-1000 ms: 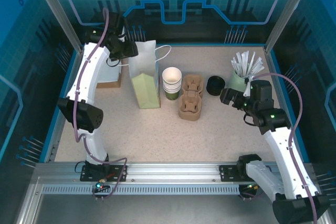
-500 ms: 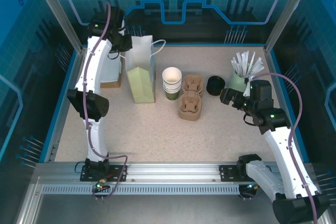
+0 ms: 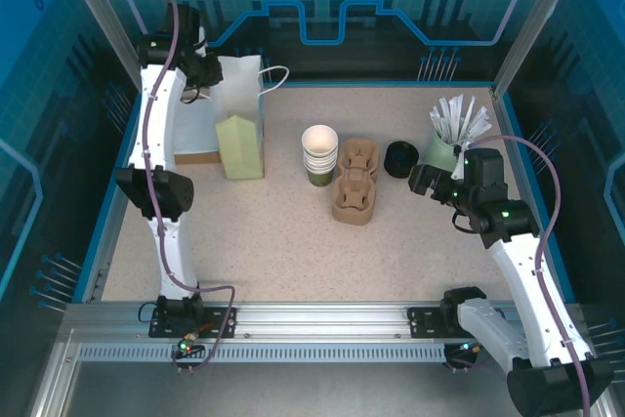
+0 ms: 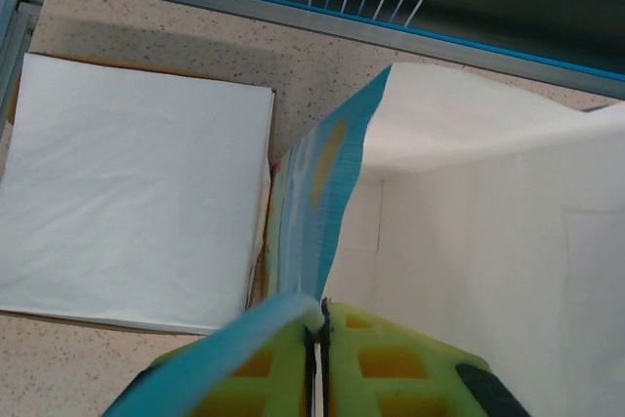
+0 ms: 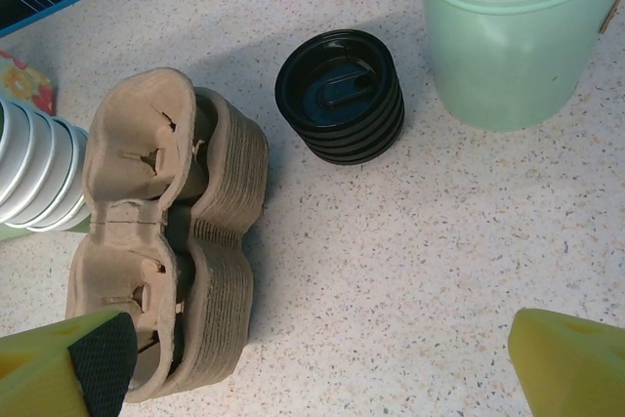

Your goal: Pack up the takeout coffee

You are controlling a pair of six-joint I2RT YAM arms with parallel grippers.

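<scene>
From above, the tall stack of brown pulp cup carriers (image 3: 354,183) is sitting in the middle of the speckled table (image 3: 293,241). The stack of dark green paper cups with white rims (image 3: 319,151) is standing just left of the carriers, touching them. A short pile of black plastic lids (image 3: 399,158) is sitting just right of the carriers. The pale green cup of white wrapped straws (image 3: 444,148) is standing further right. The right gripper (image 3: 420,181) is hanging near the lids. Far left of the carriers, the left gripper (image 3: 208,73) is pinching the top of the white paper bag with a green side (image 3: 241,109). The bag is hiding part of a flat white sheet (image 3: 193,129).

In the left wrist view, the yellow fingers (image 4: 391,368) are squeezing together on the bag's edge. The picture is cutting them off at the bottom.

In the right wrist view, the fingers (image 5: 566,358) are standing wide apart, holding nothing. The carriers are sitting in front of them. The cups are peeking in left of the carriers, mostly cut off. The top of the straw cup is cut off too.
</scene>
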